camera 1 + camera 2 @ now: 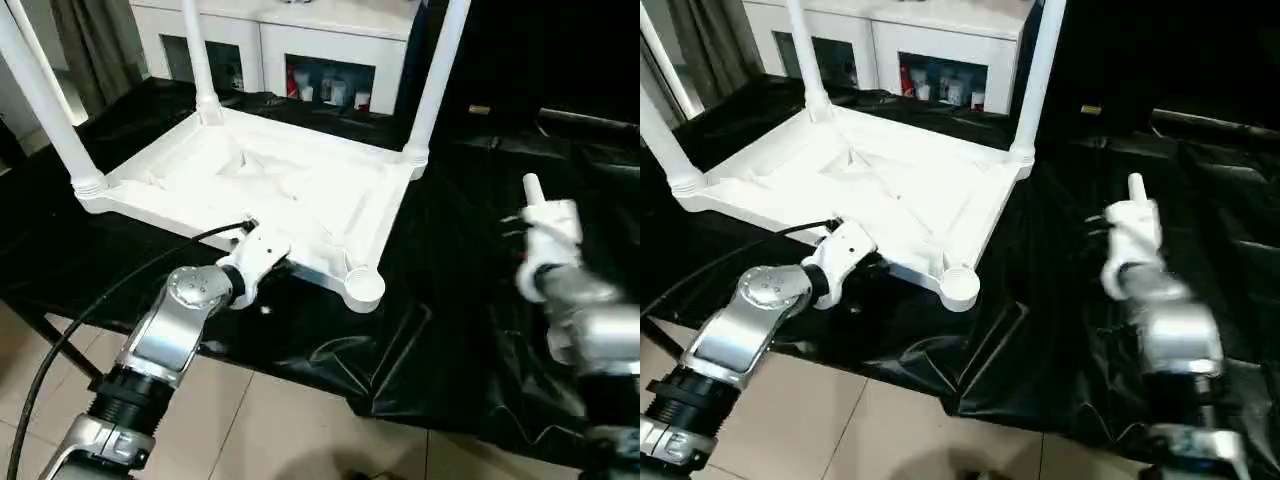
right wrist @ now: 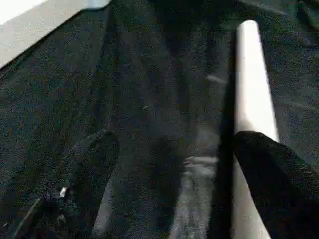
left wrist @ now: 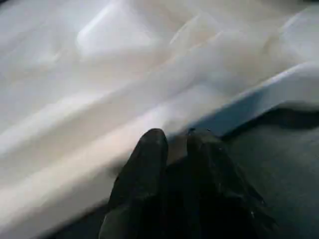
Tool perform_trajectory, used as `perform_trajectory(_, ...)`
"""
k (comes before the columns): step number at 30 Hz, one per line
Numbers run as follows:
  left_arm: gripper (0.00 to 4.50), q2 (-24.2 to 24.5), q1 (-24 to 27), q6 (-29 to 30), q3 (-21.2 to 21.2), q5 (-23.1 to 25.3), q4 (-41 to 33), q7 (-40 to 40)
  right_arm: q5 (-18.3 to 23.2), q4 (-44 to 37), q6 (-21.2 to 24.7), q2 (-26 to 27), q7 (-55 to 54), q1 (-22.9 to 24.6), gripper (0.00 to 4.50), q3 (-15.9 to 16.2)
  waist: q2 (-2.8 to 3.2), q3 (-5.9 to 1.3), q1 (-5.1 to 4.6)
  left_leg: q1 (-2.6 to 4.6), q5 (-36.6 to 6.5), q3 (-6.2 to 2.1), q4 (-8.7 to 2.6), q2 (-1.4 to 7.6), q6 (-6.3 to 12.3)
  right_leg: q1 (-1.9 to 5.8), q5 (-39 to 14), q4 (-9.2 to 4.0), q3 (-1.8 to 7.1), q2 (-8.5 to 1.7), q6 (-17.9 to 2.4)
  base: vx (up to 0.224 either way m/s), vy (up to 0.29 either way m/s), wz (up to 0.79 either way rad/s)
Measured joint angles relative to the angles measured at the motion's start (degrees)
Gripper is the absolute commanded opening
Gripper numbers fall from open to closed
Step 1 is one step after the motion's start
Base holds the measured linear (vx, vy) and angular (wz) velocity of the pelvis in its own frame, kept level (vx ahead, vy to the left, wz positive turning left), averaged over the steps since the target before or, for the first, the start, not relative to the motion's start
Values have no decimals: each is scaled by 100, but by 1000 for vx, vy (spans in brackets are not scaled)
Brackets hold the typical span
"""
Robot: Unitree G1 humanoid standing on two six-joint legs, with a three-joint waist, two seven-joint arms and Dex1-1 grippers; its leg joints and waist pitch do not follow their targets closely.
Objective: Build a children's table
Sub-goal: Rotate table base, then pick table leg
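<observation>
Table [image 1: 270,190] lies upside down on the black-draped tabletop [image 1: 470,300] so its sockets face up — three legs in, the near corner socket [image 1: 362,286] empty. Left hand [image 3: 174,144], nearly closed, moves by the near rim; right hand [image 2: 172,149], spread wide, hovers beside the loose leg [image 2: 251,94].

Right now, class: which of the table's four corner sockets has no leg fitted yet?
The near socket at the table top's front corner, to the right of the left pincer; the other three corners hold upright legs.
</observation>
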Motion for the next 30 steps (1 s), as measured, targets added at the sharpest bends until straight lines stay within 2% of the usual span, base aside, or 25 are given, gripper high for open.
perform_trajectory(3, 104, -156, 63, -285, 77, -322, -178, -223, 1, -37, 208, -184, 56, -129, 449, -18, 1, -2, -9, 1, 0, 1, 1, 0, 1, 0, 0, 1, 1, -1, 0, 0, 0, 0)
perform_trajectory(7, 104, -151, 200, -263, 94, -548, -351, -457, 3, 544, 516, -610, 128, -498, 449, -173, 1, -2, -10, 2, 8, 3, 4, 0, 13, 0, 0, 4, 0, 0, 0, 0, 0, 0)
perform_trajectory(11, 104, -148, 220, -191, 85, -764, -505, -730, 79, 1271, 777, -896, 482, -732, 449, -187, -1, -3, -18, 1, 8, 3, 7, 1, 15, 0, 0, 4, -1, 0, 0, 0, 0, 0)
perform_trajectory(15, 104, -20, 227, -101, -63, -1046, -873, -1216, 89, 2436, 821, -1032, 733, -1137, 449, -44, -1, -2, -21, -1, 8, 5, 9, 2, 15, -5, 0, 10, 0, -1, -1, 0, 0, 0)
perform_trajectory(20, 104, 57, 234, -11, -138, -1183, -1064, -1459, 33, 3297, 778, -1169, 886, -1495, 449, 5, -11, -2, -13, -2, 9, 6, 13, 2, 16, -4, 0, 12, 0, -2, -1, 0, 0, 0)
perform_trajectory(23, 104, 133, 242, 118, -149, -1205, -1220, -1585, -37, 3845, 797, -1184, 1076, -1600, 449, 165, -24, -4, -6, -5, 9, 6, 14, 3, 16, -5, 1, 14, -1, -2, -2, 0, 0, 0)
perform_trajectory(30, 104, 348, 278, 417, -194, -1524, -1662, -1901, -42, 4414, 740, -1190, 1144, -1852, 377, 232, -35, -2, -7, -6, 9, 7, 22, 5, 16, -6, 1, 24, -1, -5, -3, 0, 0, 0)
